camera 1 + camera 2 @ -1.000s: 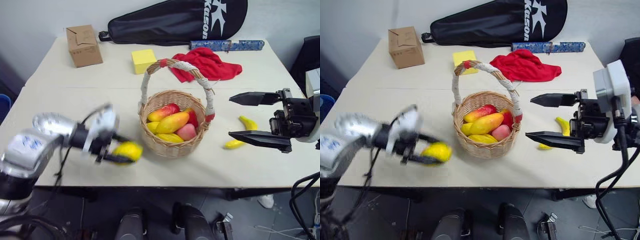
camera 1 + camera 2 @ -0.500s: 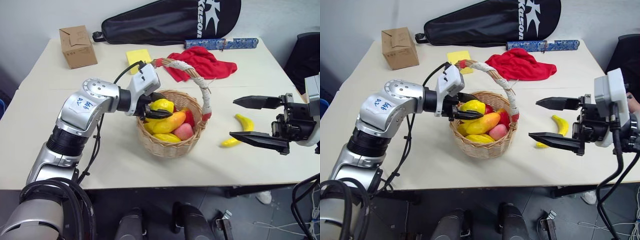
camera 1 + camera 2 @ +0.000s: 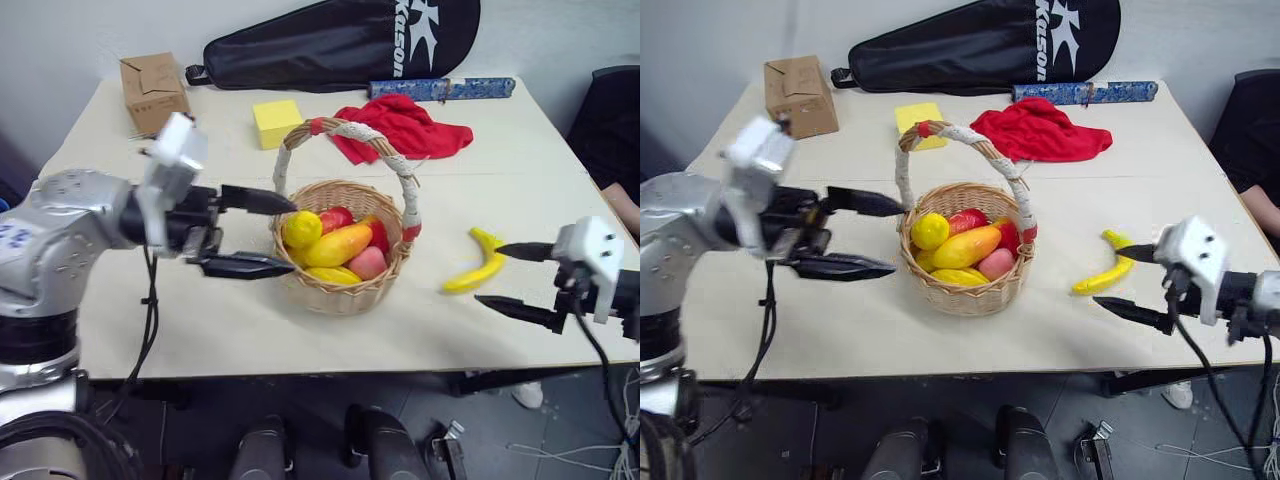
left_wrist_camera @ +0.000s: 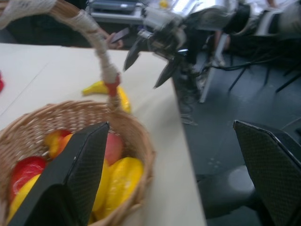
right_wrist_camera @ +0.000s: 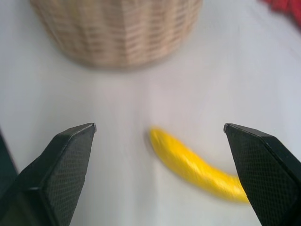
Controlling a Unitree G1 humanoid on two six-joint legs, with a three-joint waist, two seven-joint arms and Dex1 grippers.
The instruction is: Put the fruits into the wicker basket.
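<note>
Glossy yellow plastic: banana (image 3: 483, 264) on table (image 3: 560, 190), right of wicker basket (image 3: 345, 285). Likely light, rigid, slippery; best gripped across mid-curve. Right gripper (image 3: 512, 278) wide open, empty, near banana. Left gripper (image 3: 262, 232) open, empty, left of basket.

Left arm reached in from the left, its pincer (image 3: 268, 232) held roughly level and pointing right, the two black fingers (image 3: 255, 200) spread wide and empty. Right arm sat low at the right, its pincer (image 3: 506, 276) aimed left, fingers (image 3: 512, 307) likewise parted with nothing between them.
</note>
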